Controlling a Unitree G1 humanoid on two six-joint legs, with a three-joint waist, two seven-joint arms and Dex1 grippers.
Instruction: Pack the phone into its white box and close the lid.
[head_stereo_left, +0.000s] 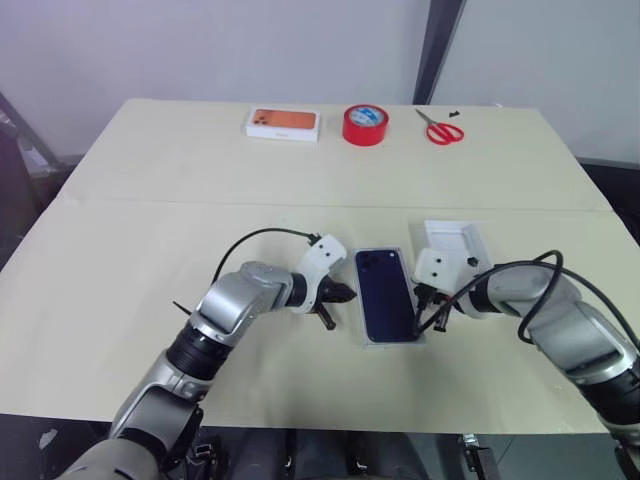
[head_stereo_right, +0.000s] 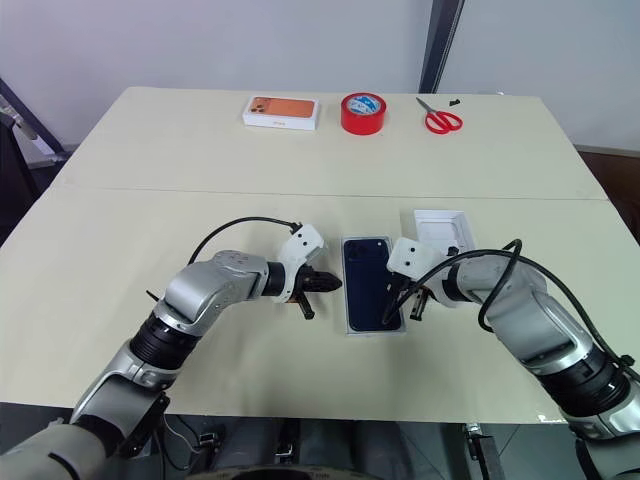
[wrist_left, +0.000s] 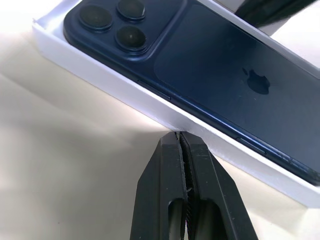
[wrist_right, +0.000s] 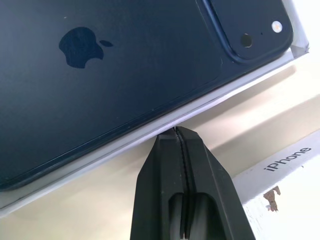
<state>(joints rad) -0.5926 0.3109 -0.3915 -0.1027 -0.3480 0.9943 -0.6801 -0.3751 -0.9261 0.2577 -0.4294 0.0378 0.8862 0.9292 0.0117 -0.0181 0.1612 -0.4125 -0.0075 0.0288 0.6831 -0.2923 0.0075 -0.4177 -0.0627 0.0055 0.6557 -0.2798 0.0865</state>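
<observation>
phone (head_stereo_left: 385, 293): it lies back-up inside the white box (wrist_left: 125, 95), camera cluster toward the far end of the table, near the middle of the table between my two hands. A slim navy slab, glossy, with a smooth raised lens block.
white box: a shallow cardboard tray with thin matte walls, just bigger than the phone, so the phone sits snug and I judge it fully seated.
left gripper (head_stereo_left: 335, 300): my fingers are pressed together with nothing between them, tips just beside the box's long left wall. I judge I am placed there to steady or square the tray.
right gripper (head_stereo_left: 425, 310): in the wrist view my fingers meet with no visible gap and hold nothing, tips close against the box's right wall, mirroring my left hand.
lid (head_stereo_left: 455, 242): it rests open-side up just beyond my right hand, plain white inside, "iPhone" printed on its side wall; not yet on the box.
other things: an orange-pictured box (head_stereo_left: 283, 123), a red tape roll (head_stereo_left: 365, 124) and red-handled scissors (head_stereo_left: 440, 128) lie well apart along the far edge.
table (head_stereo_left: 150, 220): flat, pale cream, matte.
</observation>
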